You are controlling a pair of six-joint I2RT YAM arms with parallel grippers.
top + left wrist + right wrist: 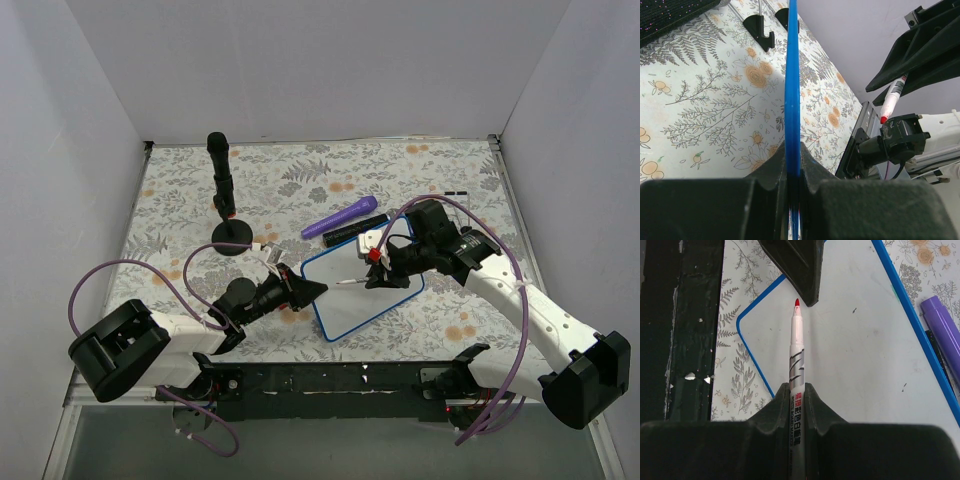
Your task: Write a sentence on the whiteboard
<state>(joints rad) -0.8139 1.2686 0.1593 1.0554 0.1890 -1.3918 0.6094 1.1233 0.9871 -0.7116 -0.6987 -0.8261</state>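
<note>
Small, flat, rectangular whiteboard [362, 300] with white face, thin blue frame and rounded corners: at the middle of the floral-printed table [170, 200], toward the near edge, turned askew with one corner pointing near and left. White face marked with a few tiny dark specks in the right wrist view. Seen edge-on from the left wrist, as a narrow blue strip.

Left pincer [318, 290]: clamped on the whiteboard's left edge, blue frame pinched tight between the two black fingers.

Right pincer [374, 272]: above the far right part of the whiteboard, closed around a slim white marker with red tip [796, 340]. Marker aimed left across the white face, red tip close beside one finger of the left pincer. Contact between tip and face: cannot tell.

Just beyond the whiteboard's far edge, lying on the table: a thick purple marker [342, 217], with a black oblong item [355, 233] alongside, between it and the blue frame.

Farther left and well apart from the whiteboard: a black upright post on a round base [222, 190], standing on the table.

Looping from both arms: purple cables [120, 270], one curling over the table at left, another arching above the right pincer.
</note>
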